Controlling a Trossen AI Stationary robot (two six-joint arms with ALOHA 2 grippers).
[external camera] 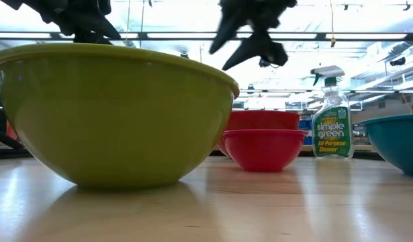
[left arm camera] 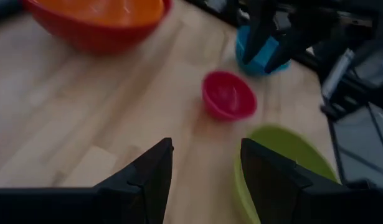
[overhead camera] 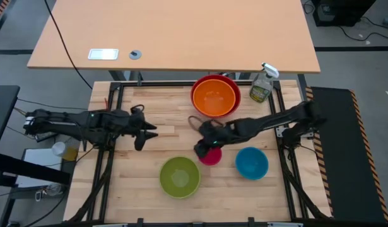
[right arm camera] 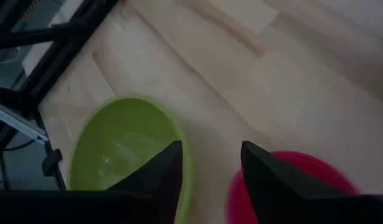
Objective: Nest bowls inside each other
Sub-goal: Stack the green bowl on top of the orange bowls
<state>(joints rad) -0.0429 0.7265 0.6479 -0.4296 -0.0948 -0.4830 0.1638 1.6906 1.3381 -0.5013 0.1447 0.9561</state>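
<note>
The orange bowl (overhead camera: 213,99) sits nested in the red bowl (overhead camera: 231,85) at the far middle. The pink bowl (overhead camera: 212,156), blue bowl (overhead camera: 252,162) and lime green bowl (overhead camera: 180,176) each stand alone on the table. My right gripper (overhead camera: 201,149) hangs open above the pink bowl's left rim, well clear of it in the low view (external camera: 250,42). Its fingers frame bare table between the green bowl (right arm camera: 126,146) and the pink bowl (right arm camera: 297,177). My left gripper (overhead camera: 147,133) is open over the left half of the table, holding nothing.
A clear spray bottle (overhead camera: 263,85) stands at the far right, beside the red bowl. The wooden table top (overhead camera: 149,161) has dark frame rails along its edges. Bare wood lies between the left gripper and the bowls.
</note>
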